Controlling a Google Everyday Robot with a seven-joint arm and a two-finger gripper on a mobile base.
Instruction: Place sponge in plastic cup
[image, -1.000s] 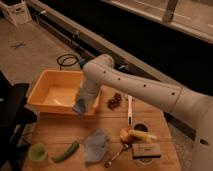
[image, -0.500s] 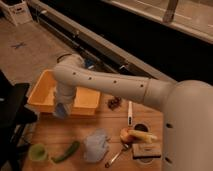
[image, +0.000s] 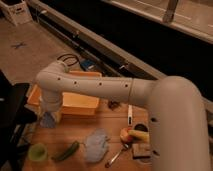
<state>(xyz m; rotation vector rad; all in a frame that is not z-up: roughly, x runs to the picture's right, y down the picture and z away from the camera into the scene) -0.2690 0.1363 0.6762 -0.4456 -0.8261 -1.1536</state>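
Note:
My gripper (image: 49, 118) hangs at the end of the white arm over the table's left side, just in front of the yellow bin's left end. It is shut on a pale blue sponge (image: 48, 121) and holds it above the tabletop. The green plastic cup (image: 37, 152) stands upright near the front left corner of the table, below and slightly left of the gripper and apart from it.
A yellow bin (image: 80, 104) sits at the back left of the wooden table (image: 75, 132). A green vegetable (image: 67, 150), a blue-grey cloth (image: 96, 144), a spoon (image: 117, 155), yellow fruit (image: 134, 134) and a white pen (image: 129, 114) lie to the right. A dark chair (image: 12, 112) stands at the left.
The arm has swung left and toward the front with the sponge, from over the bin to the table's left edge, closer to the green cup.

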